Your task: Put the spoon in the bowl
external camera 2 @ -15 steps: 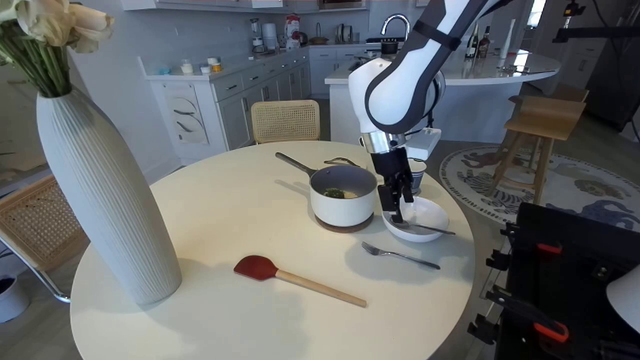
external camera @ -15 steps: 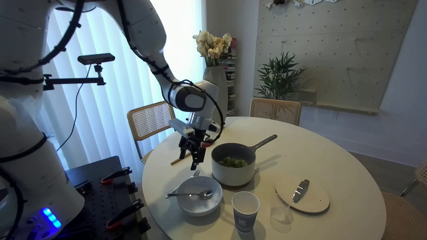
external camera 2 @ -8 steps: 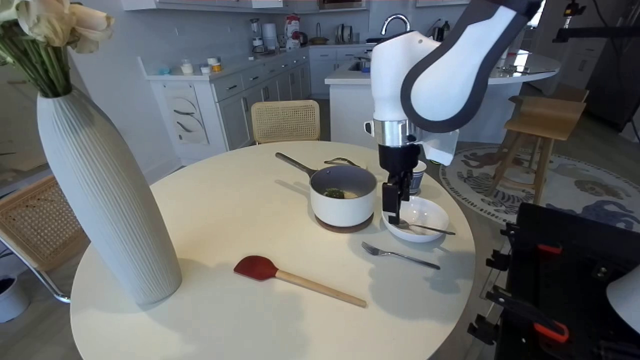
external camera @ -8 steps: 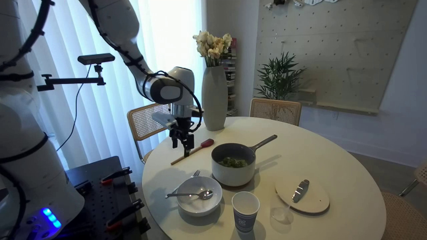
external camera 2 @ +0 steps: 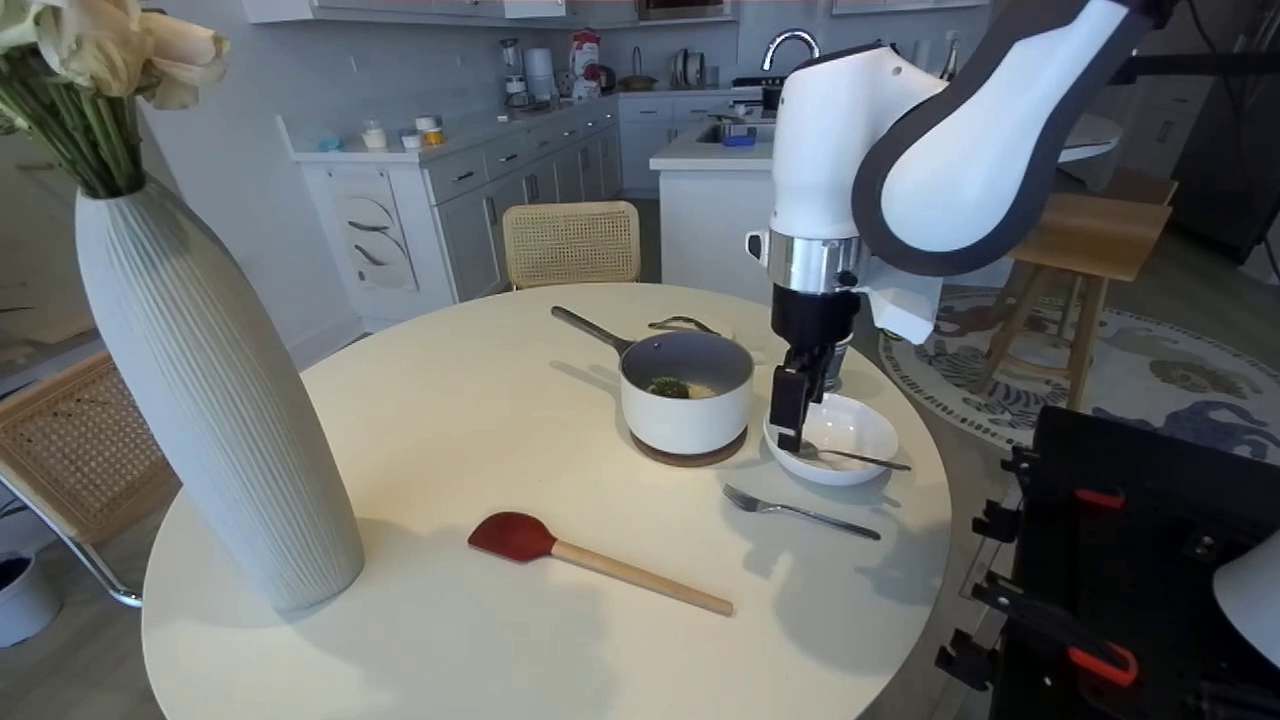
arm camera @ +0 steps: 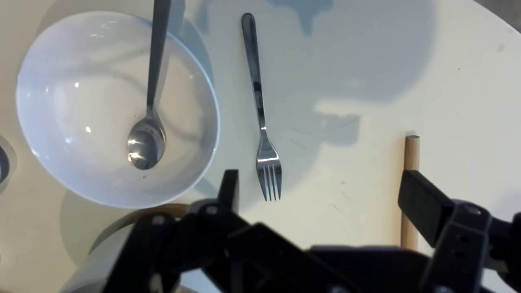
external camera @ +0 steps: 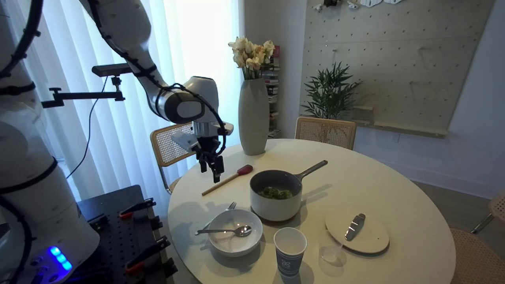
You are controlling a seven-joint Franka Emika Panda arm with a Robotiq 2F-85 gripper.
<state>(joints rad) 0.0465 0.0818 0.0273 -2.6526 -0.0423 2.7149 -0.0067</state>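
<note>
Silvery metal: we expect the spoon [arm camera: 154, 77] to be light, stiff and slippery, best pinched by its overhanging handle. It lies in the white bowl [arm camera: 85, 93], left of the fork [arm camera: 259, 108] in the wrist view; our end effector [arm camera: 325, 191] gapes, empty.

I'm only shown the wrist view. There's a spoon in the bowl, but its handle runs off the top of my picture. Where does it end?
Observer: In both exterior views the spoon ends a little way outside the rim of the bowl.
Visitor: And that wooden stick, partly hidden by the pincer: what's on its far end?
Observer: A flat red head, as both exterior views show, so it looks like a spatula.
</note>
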